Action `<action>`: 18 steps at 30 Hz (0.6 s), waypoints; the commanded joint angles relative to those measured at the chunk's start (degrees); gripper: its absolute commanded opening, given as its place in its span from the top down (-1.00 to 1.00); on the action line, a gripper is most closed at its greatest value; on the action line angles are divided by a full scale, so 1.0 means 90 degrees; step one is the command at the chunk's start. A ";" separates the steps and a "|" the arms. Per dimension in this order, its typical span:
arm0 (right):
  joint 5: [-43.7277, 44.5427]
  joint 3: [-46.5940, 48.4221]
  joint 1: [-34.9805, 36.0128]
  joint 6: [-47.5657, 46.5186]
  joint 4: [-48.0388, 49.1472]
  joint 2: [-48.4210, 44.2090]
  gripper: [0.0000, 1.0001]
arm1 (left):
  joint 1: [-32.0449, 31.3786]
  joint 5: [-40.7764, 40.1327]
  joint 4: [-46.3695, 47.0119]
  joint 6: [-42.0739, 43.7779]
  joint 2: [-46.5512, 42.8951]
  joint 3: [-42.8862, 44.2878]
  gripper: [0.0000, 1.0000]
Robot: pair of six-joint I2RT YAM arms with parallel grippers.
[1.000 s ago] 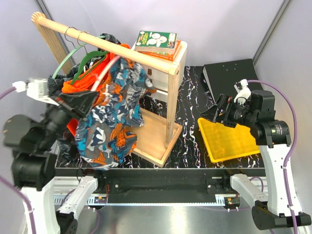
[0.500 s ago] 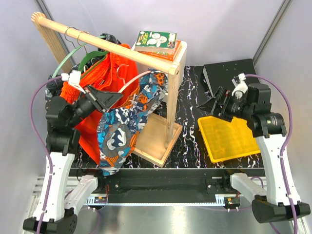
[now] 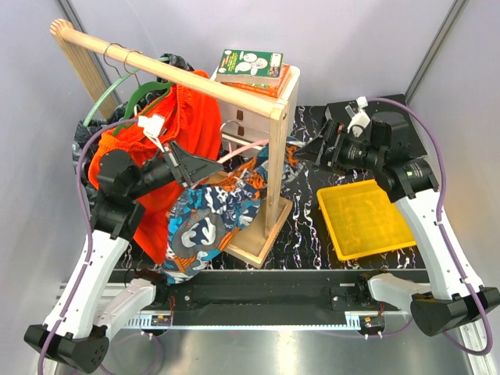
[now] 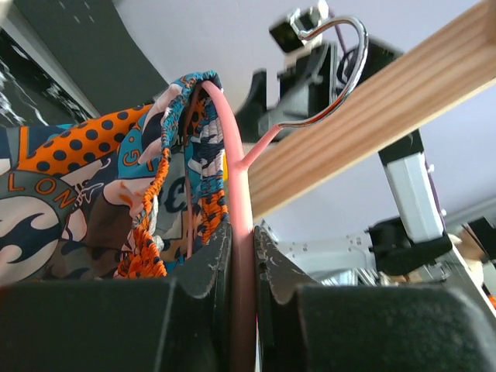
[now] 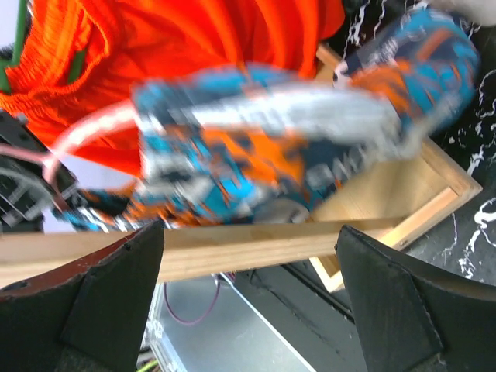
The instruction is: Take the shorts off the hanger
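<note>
Black marbled table (image 3: 306, 234), grey walls (image 3: 375, 39). Left hand (image 4: 242, 232) clamped on hanger (image 4: 232, 155) beside rack (image 3: 277, 168) post, patterned shorts (image 3: 207, 223) draped on it. Orange shorts (image 3: 187, 117) hang under rack rail. Right hand (image 5: 248, 260) spread, right of rack.

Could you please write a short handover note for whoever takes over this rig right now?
Left gripper: shut on the pink hanger, which looks lifted off the wooden rail.
Right gripper: open, holding nothing, facing the cloth beside the rack's post.
Patterned shorts: still threaded on the pink hanger, hanging below the left gripper.
Orange shorts: on a green hanger on the rail, untouched. A dark garment shows behind the rail.
Done: one hanger taken down. No shorts are off a hanger yet.
Left: pull the patterned shorts free with the right gripper, then do the others.
</note>
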 commanded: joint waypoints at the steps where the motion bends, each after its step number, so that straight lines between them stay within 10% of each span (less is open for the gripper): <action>1: 0.0536 0.0496 0.0244 0.0271 0.0437 0.0112 -1.00 | -0.0460 -0.0325 0.0514 0.0124 -0.0036 -0.0027 1.00; 18: 0.2577 0.0888 0.1172 0.0330 -0.0119 0.1108 -0.57 | -0.1019 -0.0443 0.0221 0.0701 0.0706 0.0490 1.00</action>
